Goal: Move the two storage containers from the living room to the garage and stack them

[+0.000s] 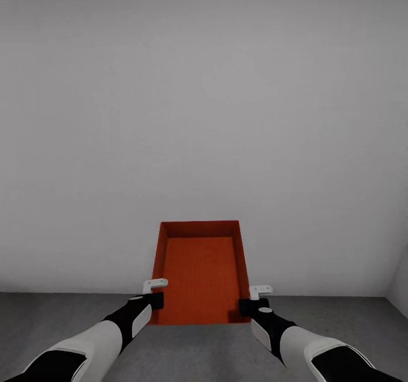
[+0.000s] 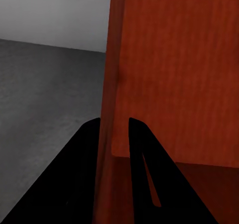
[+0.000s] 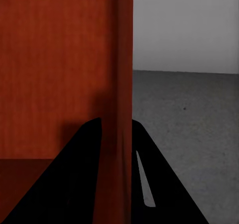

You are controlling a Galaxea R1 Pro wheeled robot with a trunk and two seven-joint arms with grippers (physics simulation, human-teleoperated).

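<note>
One red-orange open-top storage container [image 1: 199, 271] hangs in front of me, held level between both arms above the dark grey floor [image 1: 68, 314]. My left gripper [image 1: 153, 296] is shut on its left wall, which shows as a thin red wall [image 2: 110, 109] pinched between the black fingers [image 2: 137, 154]. On the opposite side my right gripper [image 1: 252, 302] is shut on the right wall [image 3: 124, 84], with dark fingers [image 3: 89, 154] either side of it. The container's inside looks empty.
A plain grey-white wall [image 1: 204, 115] stands close ahead and meets the concrete floor [image 3: 189, 114] just beyond the container. A second wall [image 1: 399, 285] angles in at the far right, forming a corner.
</note>
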